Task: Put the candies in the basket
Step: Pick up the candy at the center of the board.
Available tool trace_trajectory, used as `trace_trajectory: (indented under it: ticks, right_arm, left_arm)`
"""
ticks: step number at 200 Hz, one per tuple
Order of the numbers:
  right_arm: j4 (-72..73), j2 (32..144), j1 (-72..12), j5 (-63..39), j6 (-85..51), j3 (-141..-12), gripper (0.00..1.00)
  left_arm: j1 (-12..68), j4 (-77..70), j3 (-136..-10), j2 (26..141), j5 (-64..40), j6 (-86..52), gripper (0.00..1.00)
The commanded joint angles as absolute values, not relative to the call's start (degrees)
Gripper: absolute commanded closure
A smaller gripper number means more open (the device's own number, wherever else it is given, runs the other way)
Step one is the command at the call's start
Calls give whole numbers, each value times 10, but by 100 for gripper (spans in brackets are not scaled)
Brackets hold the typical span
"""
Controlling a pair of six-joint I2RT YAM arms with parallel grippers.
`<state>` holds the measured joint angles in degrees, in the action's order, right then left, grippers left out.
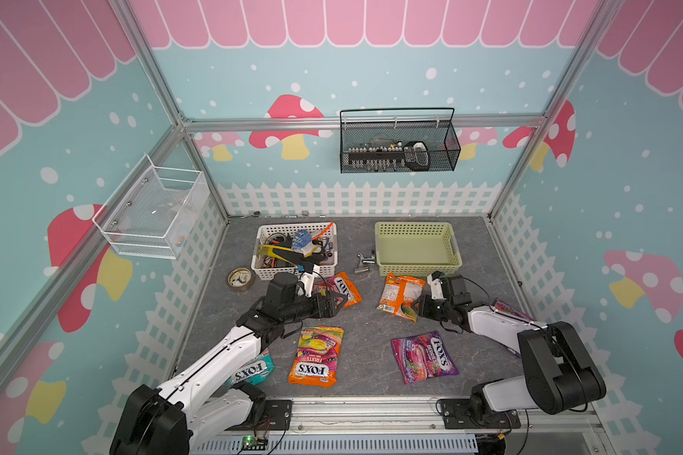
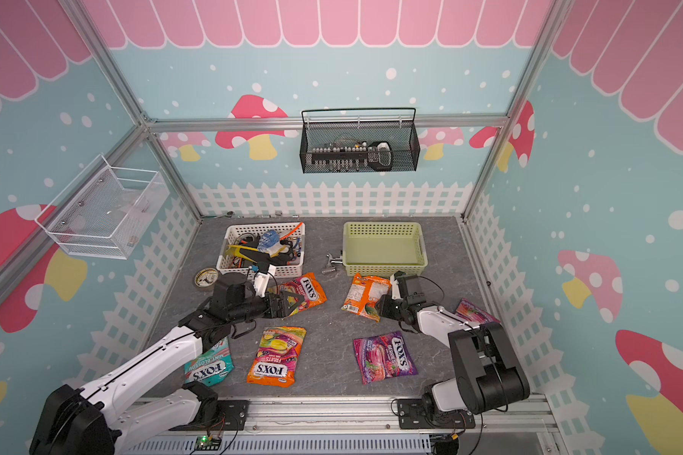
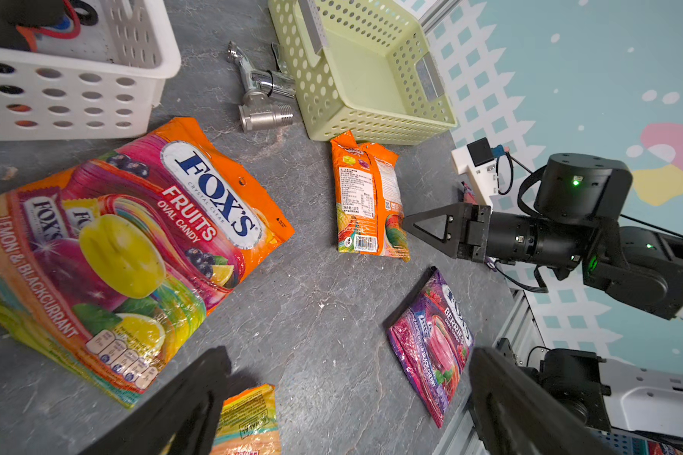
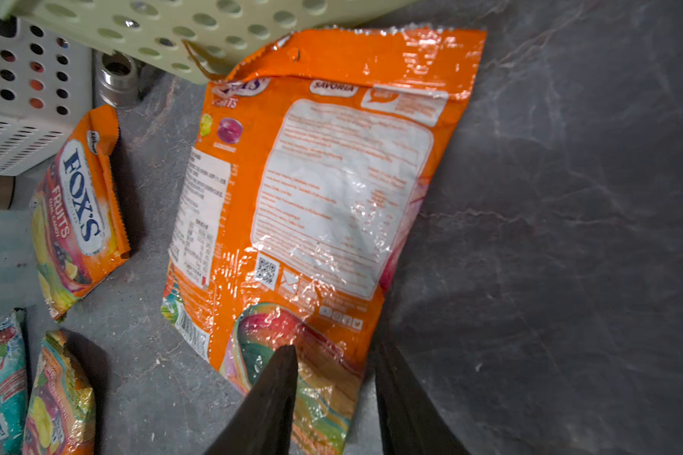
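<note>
Pale green plastic basket (image 1: 418, 269) stands empty; no candy is in it. The orange fruit bag (image 1: 399, 295) lies print side down just before the basket's near wall, its top seal at that wall. Five other bags lie farther from the basket, none inside. The right gripper (image 4: 334, 346) straddles this bag's corner farthest from the basket, jaws partly closed; whether they pinch the film cannot be told. The left gripper (image 1: 342, 301) stands wide open, empty, over a second fruit bag (image 1: 348, 287) well aside of the basket. Recommended: bite deep past the glossy edge, lift until the hanging bag clears the rim, release low over the basket floor
</note>
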<state>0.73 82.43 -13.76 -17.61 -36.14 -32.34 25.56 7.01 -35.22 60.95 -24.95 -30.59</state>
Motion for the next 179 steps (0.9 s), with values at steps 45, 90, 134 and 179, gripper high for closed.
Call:
trace_trajectory:
  ticks: [45,90,134,179]
  right_arm:
    - [109,840,-138,-223,-405,-288,61]
    - [143,847,-138,-221,-424,-268,67]
    - [173,824,-136,-224,-434,-251,94]
    - [137,750,-137,-222,-422,-260,100]
  left_arm:
    - [258,57,-354,605,-219,-290,1]
    - [258,55,-352,597,-222,-294,1]
    - [258,61,-352,572,-200,-299,1]
    - [256,101,-362,528,-122,-293,1]
